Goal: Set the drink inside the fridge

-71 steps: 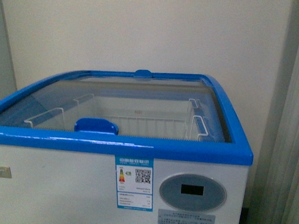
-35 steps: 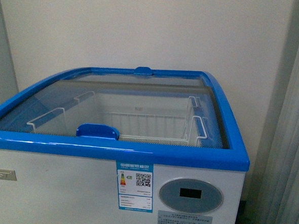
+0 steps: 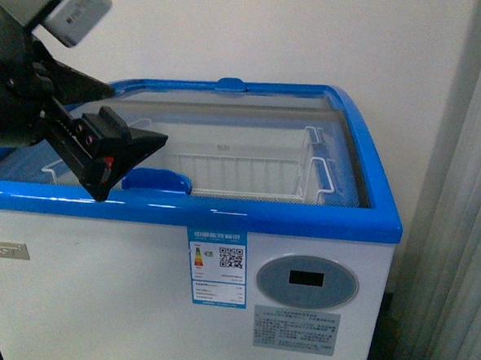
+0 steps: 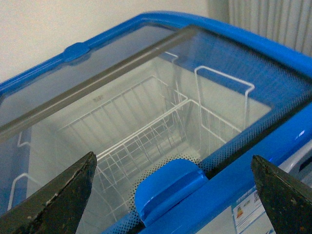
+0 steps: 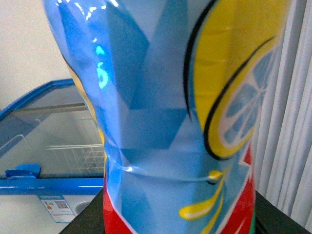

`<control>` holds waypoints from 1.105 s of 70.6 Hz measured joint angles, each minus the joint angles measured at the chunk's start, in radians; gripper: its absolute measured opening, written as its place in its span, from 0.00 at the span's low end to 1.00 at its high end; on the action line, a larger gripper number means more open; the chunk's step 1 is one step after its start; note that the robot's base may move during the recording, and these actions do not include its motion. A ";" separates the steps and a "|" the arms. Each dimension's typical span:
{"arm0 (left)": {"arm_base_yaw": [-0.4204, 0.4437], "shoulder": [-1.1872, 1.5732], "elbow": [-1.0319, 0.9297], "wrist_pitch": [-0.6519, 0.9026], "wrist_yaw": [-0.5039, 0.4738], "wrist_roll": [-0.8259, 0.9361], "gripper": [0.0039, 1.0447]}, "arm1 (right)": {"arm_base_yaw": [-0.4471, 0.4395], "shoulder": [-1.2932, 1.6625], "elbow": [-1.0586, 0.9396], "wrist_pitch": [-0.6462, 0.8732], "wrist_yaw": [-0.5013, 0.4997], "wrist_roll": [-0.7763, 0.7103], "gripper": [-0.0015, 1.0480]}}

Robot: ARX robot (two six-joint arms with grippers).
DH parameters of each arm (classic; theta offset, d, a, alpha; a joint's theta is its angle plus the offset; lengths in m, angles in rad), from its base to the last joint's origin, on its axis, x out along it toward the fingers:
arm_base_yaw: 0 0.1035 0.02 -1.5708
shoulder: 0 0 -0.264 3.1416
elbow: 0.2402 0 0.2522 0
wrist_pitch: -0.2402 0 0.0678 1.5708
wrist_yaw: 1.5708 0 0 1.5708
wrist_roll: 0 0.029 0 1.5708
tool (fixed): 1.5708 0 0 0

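My left gripper [image 4: 173, 157] hangs spread just above the fridge's [image 3: 222, 216] near-left lid handle [image 3: 157, 180]. My right gripper [image 5: 180, 222] (mostly hidden) pinches the drink [image 5: 161, 122], short of the fridge.

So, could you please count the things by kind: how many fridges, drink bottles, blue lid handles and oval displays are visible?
Fridge: 1
Drink bottle: 1
Blue lid handles: 2
Oval display: 1
Total: 5
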 joint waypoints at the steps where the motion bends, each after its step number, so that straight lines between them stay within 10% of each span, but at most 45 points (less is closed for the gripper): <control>1: 0.002 0.011 0.014 -0.014 0.004 0.031 0.92 | 0.000 0.000 0.000 0.000 0.000 0.000 0.40; 29: 0.032 0.194 0.226 -0.241 0.029 0.423 0.92 | 0.000 0.000 0.000 0.000 -0.001 0.000 0.40; 78: 0.035 0.640 0.905 -0.272 -0.157 0.462 0.92 | 0.000 0.000 0.000 0.000 -0.001 0.000 0.40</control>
